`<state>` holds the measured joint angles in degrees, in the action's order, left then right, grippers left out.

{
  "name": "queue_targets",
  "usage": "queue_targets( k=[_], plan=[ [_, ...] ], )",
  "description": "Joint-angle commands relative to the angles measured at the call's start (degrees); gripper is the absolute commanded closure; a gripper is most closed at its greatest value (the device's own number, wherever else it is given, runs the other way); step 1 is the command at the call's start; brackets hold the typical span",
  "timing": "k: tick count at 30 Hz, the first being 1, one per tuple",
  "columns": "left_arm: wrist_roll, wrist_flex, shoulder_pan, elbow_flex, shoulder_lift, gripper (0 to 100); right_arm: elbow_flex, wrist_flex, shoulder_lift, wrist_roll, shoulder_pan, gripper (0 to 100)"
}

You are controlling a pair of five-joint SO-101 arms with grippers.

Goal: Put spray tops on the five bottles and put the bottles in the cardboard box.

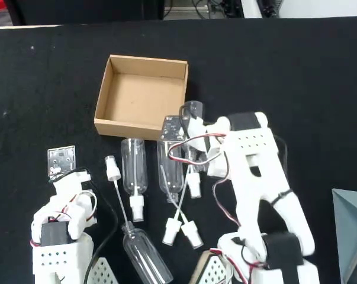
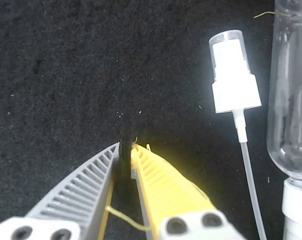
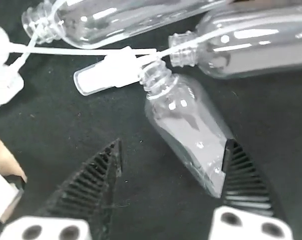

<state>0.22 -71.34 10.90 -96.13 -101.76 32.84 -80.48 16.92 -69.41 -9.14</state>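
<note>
cardboard box [image 1: 110, 97] shows bare floor; clear bottles [image 1: 134, 165] lie outside it on black table [image 1: 296, 77]. left gripper [image 2: 124, 148] fingers pressed together. right gripper [image 3: 173, 145] fingers spread, 1 uncapped bottle [image 3: 186, 117] between them.

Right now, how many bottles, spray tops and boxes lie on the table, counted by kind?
Clear bottles: 5
White spray tops: 5
Cardboard box: 1
Total: 11
</note>
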Motion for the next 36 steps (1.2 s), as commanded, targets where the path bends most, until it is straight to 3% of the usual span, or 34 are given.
queue_targets(
  k=[1, 11, 30, 36],
  plan=[
    [-0.4, -0.5, 0.5, -1.5, -0.6, 97, -4.4, 0.0, -1.5, -5.1, 2.5, 71.9],
    [-0.4, -0.5, 0.5, -1.5, -0.6, 97, -4.3, 4.9, -7.1, -9.8, 3.2, 71.9],
    [-0.4, -0.5, 0.5, -1.5, -0.6, 97, -3.9, 10.6, -13.8, -9.4, 6.2, 72.3],
    [-0.4, -0.5, 0.5, -1.5, -0.6, 97, -3.9, 10.6, -13.8, -5.2, 7.7, 72.3]
  ],
)
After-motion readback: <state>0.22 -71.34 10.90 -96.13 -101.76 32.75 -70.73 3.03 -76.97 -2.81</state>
